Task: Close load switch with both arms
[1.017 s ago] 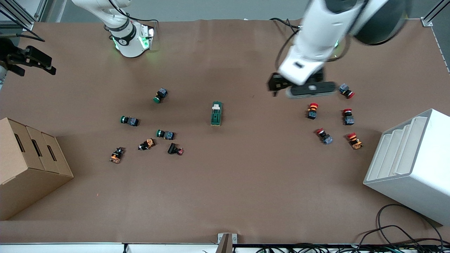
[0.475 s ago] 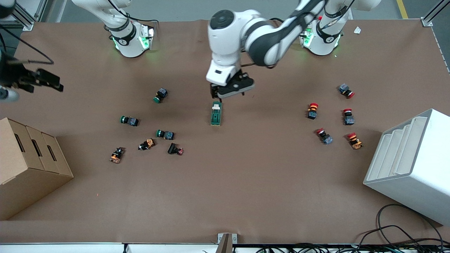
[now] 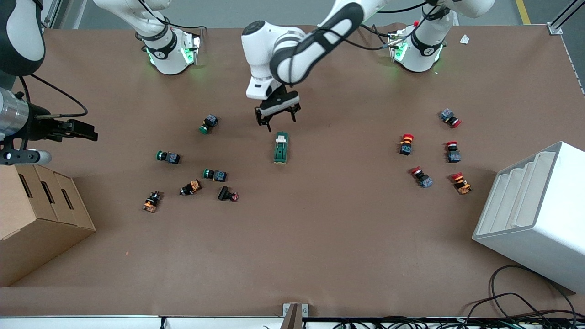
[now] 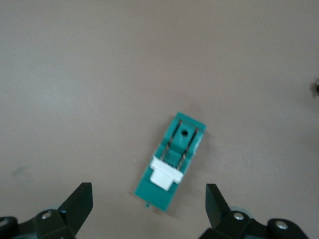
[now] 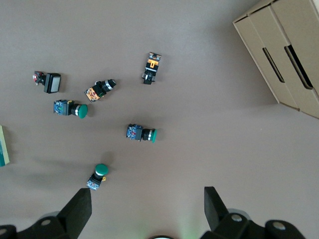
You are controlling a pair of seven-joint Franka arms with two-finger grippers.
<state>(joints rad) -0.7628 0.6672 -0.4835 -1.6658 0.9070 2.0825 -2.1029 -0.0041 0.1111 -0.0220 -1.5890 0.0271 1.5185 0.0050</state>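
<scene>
Approach step: left tool [image 3: 277, 118], fingers wide apart and empty, hovers just above load switch [image 3: 281, 147]; right tool [image 3: 77, 130], also spread empty, waits over the worktop [image 3: 320, 237]; descent next.

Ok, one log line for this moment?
left claw: open, over dark-green oblong load switch | right claw: open, waiting above worktop | switch: untouched
</scene>
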